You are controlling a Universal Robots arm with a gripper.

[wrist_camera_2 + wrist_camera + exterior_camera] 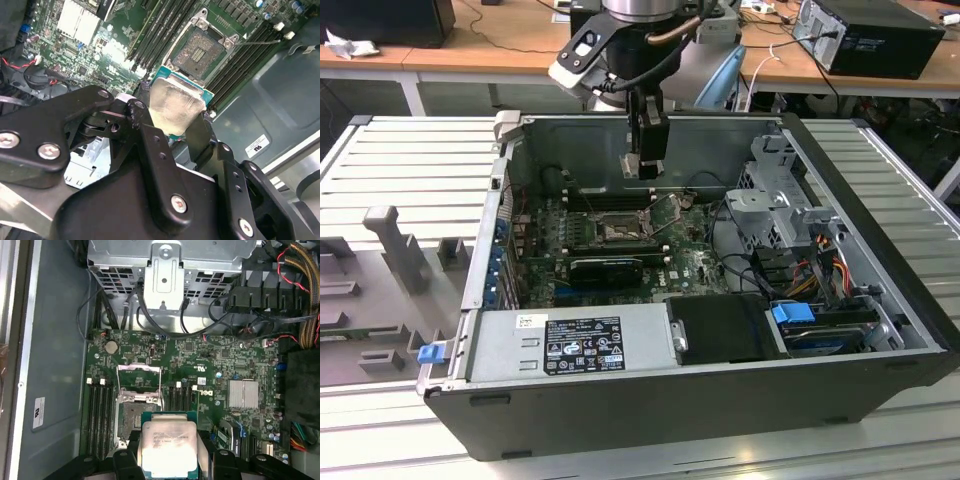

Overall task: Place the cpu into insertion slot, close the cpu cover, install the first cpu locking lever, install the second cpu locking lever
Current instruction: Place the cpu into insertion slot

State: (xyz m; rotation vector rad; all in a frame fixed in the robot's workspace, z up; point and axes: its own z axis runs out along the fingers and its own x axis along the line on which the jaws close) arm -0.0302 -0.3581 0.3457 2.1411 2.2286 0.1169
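My gripper [645, 172] hangs over the open computer case, above the motherboard [685, 262]. It is shut on the cpu [167, 442], a pale silvery square chip on a green base, clamped between two black fingers [206, 450]. In the second wrist view the cpu [176, 102] hovers just short of the insertion slot [202, 50], apart from it. The insertion slot [132, 416] lies bare, its dark contact field showing. The cpu cover [139, 369] is swung open beside the slot. A thin lever rod [257, 42] sticks out sideways from the socket.
Black memory slots [97, 415] flank the socket on both sides. A metal drive cage [167, 270] with dangling cables sits beyond the board. A power supply [575, 345] and cable bundle [820, 265] fill the case's near side. A silver heatsink [243, 393] stands close by.
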